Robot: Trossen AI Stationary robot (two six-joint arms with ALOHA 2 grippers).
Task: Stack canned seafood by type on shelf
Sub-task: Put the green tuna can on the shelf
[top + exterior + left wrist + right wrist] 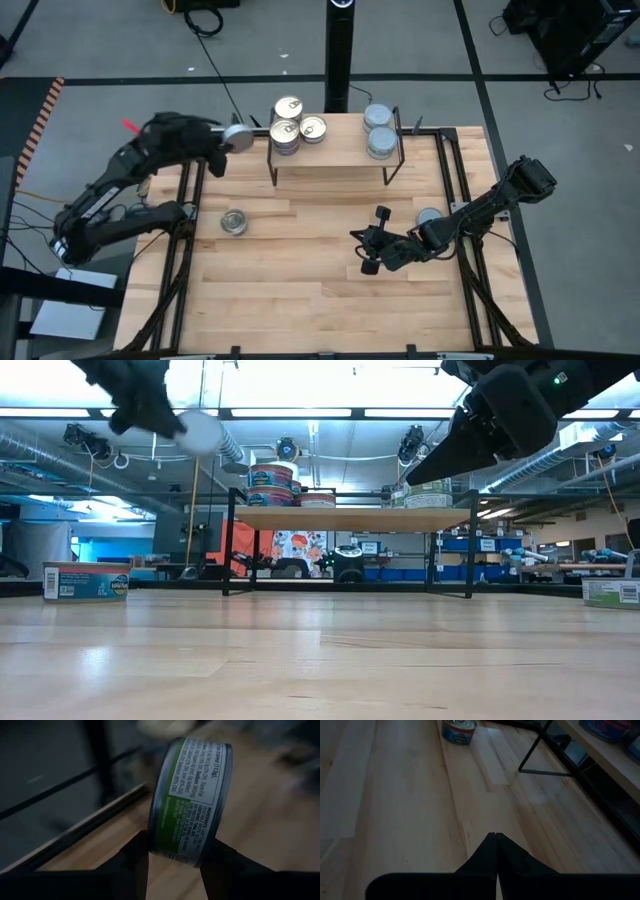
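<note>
My left gripper [228,140] is raised off the shelf's left end and is shut on a green-labelled tin [192,800], which shows as a grey disc [238,136] in the high view. The shelf [335,152] carries three gold-topped tins [288,106] on its left part, one pair stacked, and two blue-grey tins [380,143] on its right part. One tin [234,222] stands on the tabletop left of centre, and another [428,216] stands beside my right arm. My right gripper [496,836] is shut and hangs over the table's middle [372,250], touching nothing. My left gripper pinches the tin between its two fingers [134,857]. One finger is on each flat end, at the rim nearest the gripper [172,852]. The printed side wall faces the wrist camera. The tin is lifted clear of table and shelf, well above the shelf top [200,432].
The shelf stands on thin black legs [229,540] at the table's far edge. A black pole [338,50] rises behind it. Black rails run along the table's left [185,250] and right [470,270] sides. Bare wood lies toward the near edge.
</note>
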